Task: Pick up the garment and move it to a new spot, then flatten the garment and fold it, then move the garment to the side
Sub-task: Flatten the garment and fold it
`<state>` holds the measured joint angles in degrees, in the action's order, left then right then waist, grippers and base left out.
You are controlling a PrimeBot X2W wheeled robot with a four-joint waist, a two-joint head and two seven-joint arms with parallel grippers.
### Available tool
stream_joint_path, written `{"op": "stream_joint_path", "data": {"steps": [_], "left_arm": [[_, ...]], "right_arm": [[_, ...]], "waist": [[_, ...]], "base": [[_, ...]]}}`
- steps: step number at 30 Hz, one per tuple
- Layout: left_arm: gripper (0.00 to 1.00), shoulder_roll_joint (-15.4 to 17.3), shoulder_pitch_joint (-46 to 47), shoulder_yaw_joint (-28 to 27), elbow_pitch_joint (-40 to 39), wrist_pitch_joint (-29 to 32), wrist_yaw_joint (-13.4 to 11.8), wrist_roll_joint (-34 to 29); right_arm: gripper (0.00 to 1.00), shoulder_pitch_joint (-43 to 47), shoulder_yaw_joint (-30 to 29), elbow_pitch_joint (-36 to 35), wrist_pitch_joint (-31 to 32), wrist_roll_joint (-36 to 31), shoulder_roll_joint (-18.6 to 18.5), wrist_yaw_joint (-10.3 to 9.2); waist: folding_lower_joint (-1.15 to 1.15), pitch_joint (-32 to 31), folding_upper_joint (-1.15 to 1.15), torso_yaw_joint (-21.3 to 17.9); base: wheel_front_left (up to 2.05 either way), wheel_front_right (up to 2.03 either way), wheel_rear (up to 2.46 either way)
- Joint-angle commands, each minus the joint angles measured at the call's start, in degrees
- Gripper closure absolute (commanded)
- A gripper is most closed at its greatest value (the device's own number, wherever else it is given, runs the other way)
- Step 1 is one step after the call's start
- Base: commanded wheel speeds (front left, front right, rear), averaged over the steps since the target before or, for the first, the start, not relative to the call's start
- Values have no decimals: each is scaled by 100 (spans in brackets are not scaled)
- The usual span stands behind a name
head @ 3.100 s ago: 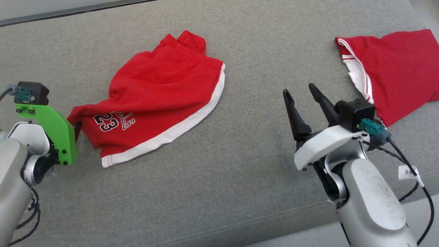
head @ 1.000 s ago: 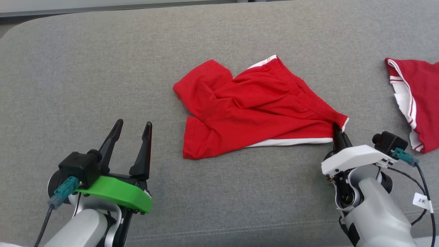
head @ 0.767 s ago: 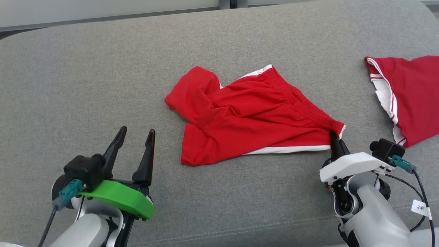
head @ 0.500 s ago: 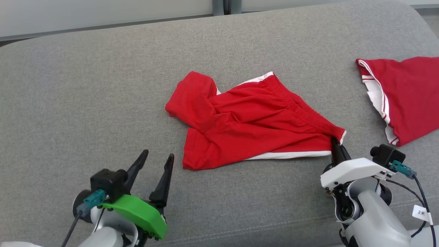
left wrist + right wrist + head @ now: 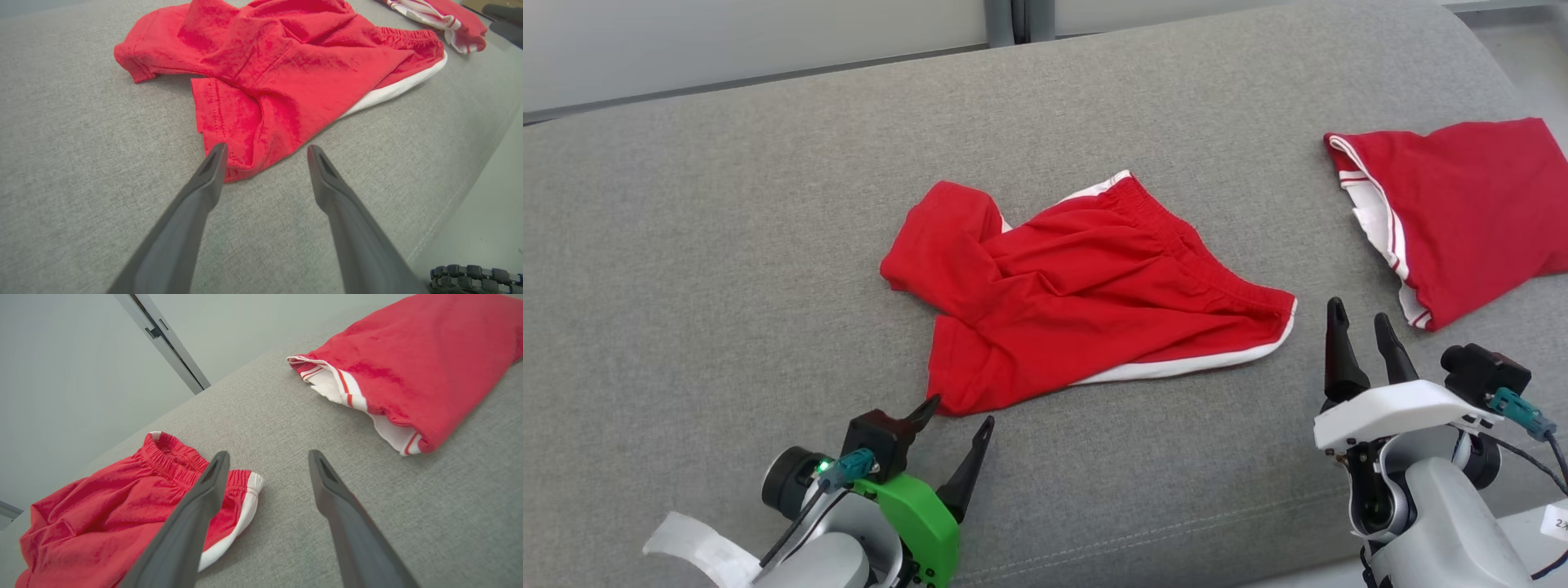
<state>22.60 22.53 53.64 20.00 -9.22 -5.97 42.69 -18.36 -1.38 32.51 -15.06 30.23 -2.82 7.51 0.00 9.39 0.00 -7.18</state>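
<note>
I'm counting 2 red garments on 1 grey cushion (image 5: 727, 245): 1 pair of shorts (image 5: 1086, 294) w/ white trim and 1 folded red piece (image 5: 1454, 212), poss. a shirt, hard to tell from here. I'm also seeing 2 grippers, left gripper (image 5: 960, 411) and right gripper (image 5: 1356, 310), each showing 2 dark fingers.

Seemingly a bare test room: grey woven-fabric cushioned surface (image 5: 727, 245), plain pale wall panels (image 5: 727, 37), 1 grey metal strip (image 5: 1006, 16).

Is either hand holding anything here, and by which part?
Nothing is held. The left hand and right hand are both open, each near a corner of the shorts, gripping nothing.
</note>
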Motion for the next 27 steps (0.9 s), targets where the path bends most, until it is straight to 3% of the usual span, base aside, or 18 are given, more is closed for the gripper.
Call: {"op": "stream_joint_path", "data": {"steps": [1,13,15,16,18,19,20,21,22,27], "left_arm": [[0,-29,146,74,192,0,86,-126],[0,-426,735,207,1797,-26,548,-127],[27,-478,748,229,1919,-51,608,-112],[46,-502,761,240,1946,-67,644,-104],[62,-533,799,258,1975,-114,693,-109],[62,-533,799,258,1975,-114,693,-109],[72,-541,812,269,1982,-125,708,-116],[94,-548,820,279,1986,-132,732,-119],[100,-551,829,307,1995,-101,762,-130],[100,-492,906,364,1909,-60,812,-170]], "right_arm": [[0,82,-42,-138,18,-53,-15,-5],[0,406,-199,-1097,318,-64,-15,-4],[0,434,-242,-1169,337,-91,-16,-4],[0,447,-269,-1200,342,-100,-16,-4],[0,482,-325,-1238,356,-116,-15,-4],[0,482,-325,-1238,356,-116,-15,-4],[0,500,-342,-1251,356,-114,-15,-4],[0,512,-358,-1259,356,-110,-15,-4],[0,515,-362,-1269,359,-95,-15,-4],[0,531,-351,-1291,348,-35,-16,-4]], "waist": [[0,38,0,-137],[0,246,0,-453],[0,245,0,-437],[0,240,0,-419],[0,232,0,-369],[0,232,0,-369],[0,224,0,-341],[0,217,0,-313],[0,212,0,-286],[0,176,0,-182]], "base": [[0,0,0],[0,0,0],[0,0,0],[0,0,0],[0,0,0],[0,0,0],[0,0,0],[0,0,0],[0,0,0],[0,0,0]]}}
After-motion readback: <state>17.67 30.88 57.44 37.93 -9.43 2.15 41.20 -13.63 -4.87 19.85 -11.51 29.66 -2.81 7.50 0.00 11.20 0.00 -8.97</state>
